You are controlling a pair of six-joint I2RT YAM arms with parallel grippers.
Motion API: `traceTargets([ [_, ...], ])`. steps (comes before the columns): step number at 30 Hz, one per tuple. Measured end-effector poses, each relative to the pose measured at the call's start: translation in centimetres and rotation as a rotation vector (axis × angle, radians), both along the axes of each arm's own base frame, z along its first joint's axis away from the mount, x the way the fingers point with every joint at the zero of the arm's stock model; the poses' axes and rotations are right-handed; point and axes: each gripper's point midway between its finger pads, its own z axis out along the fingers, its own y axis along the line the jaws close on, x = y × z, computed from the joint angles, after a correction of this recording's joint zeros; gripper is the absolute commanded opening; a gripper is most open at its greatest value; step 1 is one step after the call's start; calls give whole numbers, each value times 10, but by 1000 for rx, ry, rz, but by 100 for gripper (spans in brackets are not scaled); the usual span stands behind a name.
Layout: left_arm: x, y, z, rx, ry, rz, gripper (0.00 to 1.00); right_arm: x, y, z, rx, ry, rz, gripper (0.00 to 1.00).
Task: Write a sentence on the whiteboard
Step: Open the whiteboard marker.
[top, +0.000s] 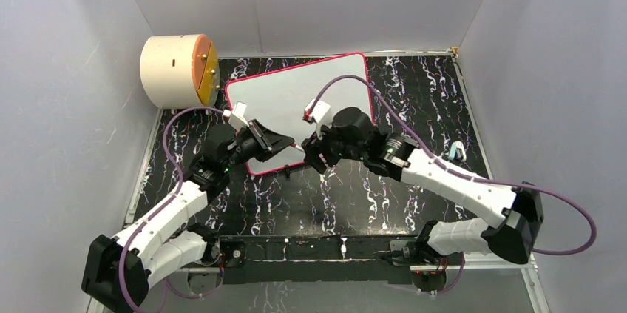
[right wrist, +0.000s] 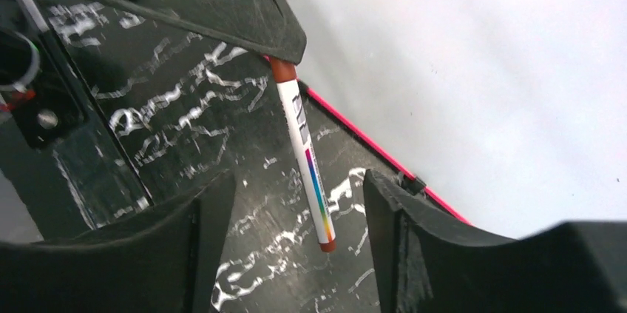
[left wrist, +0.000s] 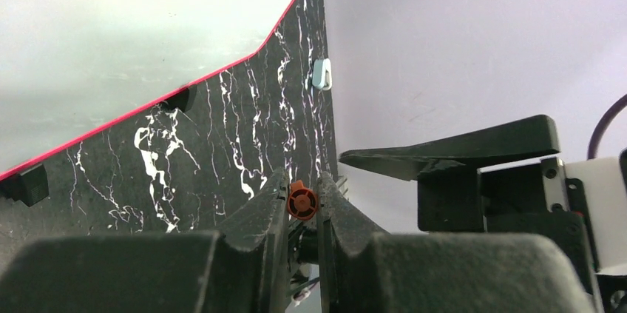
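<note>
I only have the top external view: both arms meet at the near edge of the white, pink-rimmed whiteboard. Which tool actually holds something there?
Observer: The left tool is shut on the red-brown end of a white marker with a rainbow stripe.
Operator: And the right one?
Observer: The right tool is open. Its fingers flank the marker without touching it.
Operator: Any writing yet?
Observer: None on the stretch of the white, pink-rimmed whiteboard that the right wrist view shows close up.
</note>
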Motion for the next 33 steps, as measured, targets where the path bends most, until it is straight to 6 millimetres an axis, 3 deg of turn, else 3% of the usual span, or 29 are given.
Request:
traceTargets([
  [6, 0, 7, 4, -72, -13, 62, 0, -5, 0, 32, 233, 18, -64, 77],
  [9, -1, 11, 7, -115, -21, 91, 0, 3, -2, 44, 362, 72, -106, 77],
  [10, -1, 14, 12, -163, -34, 115, 0, 11, -11, 45, 458, 123, -155, 77],
  [21, -3, 23, 43, -310, -97, 169, 0, 17, -21, 45, 708, 308, -204, 76],
  [29, -1, 28, 44, -360, -87, 202, 0, 11, -7, 56, 827, 416, -142, 70],
  [33, 1, 27, 47, -384, -87, 203, 0, 11, 0, 59, 861, 464, -122, 58],
])
